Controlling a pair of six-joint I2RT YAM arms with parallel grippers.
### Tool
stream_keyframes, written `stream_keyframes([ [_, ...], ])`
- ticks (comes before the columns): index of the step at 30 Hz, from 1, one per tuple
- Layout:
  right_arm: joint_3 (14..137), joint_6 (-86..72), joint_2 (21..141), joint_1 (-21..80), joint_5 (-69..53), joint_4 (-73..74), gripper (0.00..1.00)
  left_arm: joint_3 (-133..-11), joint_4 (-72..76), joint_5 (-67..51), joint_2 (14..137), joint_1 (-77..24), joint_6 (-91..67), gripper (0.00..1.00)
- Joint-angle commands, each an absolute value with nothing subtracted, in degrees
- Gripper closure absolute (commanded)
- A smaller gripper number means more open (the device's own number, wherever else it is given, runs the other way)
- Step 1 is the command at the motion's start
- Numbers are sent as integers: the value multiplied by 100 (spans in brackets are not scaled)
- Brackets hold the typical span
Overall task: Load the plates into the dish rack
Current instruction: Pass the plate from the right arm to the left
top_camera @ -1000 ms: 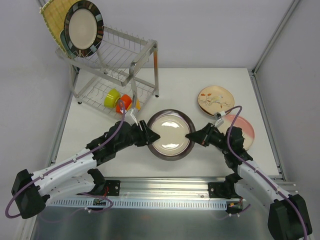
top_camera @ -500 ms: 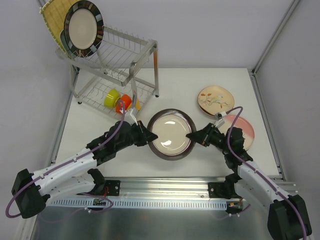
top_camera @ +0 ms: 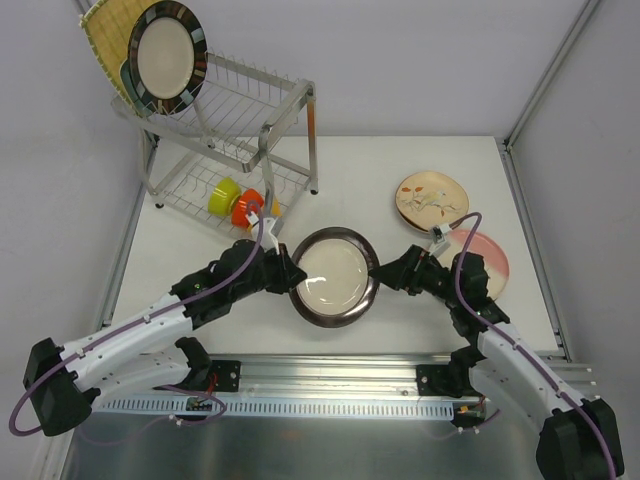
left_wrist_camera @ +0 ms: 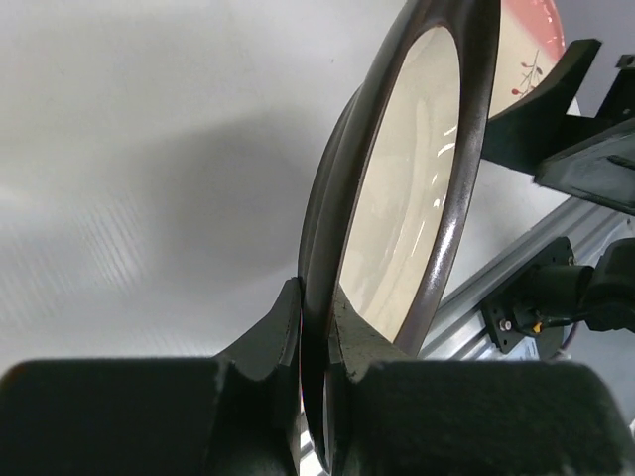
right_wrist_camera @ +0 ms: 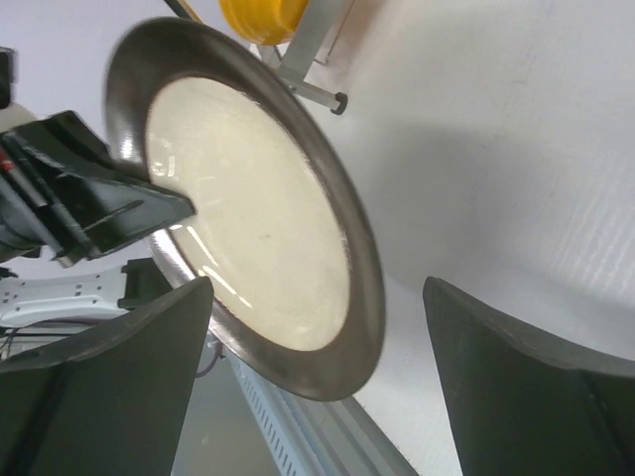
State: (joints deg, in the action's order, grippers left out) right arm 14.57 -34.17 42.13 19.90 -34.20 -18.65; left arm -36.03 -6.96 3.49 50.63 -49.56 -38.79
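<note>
A round cream plate with a dark rim (top_camera: 333, 277) is tilted up off the table in the middle. My left gripper (top_camera: 289, 276) is shut on its left rim; in the left wrist view the fingers (left_wrist_camera: 352, 332) pinch the rim (left_wrist_camera: 316, 297) of the plate (left_wrist_camera: 407, 198). My right gripper (top_camera: 384, 268) stands open at the plate's right edge, its jaws wide apart (right_wrist_camera: 317, 288) and off the plate (right_wrist_camera: 248, 218). The dish rack (top_camera: 262, 128) stands at the back left with a yellow woven plate (top_camera: 103, 38) and a dark-rimmed plate (top_camera: 166, 55) upright in its top tier.
A cream floral plate (top_camera: 432, 198) and a pink-edged plate (top_camera: 486, 252) lie on the table at the right. Green (top_camera: 224, 194), orange (top_camera: 246, 207) and yellow (right_wrist_camera: 263, 20) bowls sit in the rack's lower tier, close behind my left arm.
My right gripper has opened and let go of the plate's right rim. The left gripper has closed on the left rim, and the plate has tipped up and shifted slightly left.
</note>
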Motion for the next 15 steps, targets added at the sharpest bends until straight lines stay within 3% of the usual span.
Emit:
stream_keyframes([
  [1, 1819, -2866, 4052, 2013, -3191, -1268, 5, -4429, 334, 177, 4913, -5010, -3079, 100],
  [4, 1968, -2550, 3903, 2004, -2980, -924, 1, -4683, 343, 9, 4931, -5010, -2385, 100],
  [8, 2039, -2452, 3631, 2013, -2839, -818, 0, -5009, 334, -570, 4957, -5010, -1636, 100],
  [15, 2346, -2049, 2990, 2013, -2663, -282, 0, -5746, 290, -607, 5053, -5010, -459, 100],
])
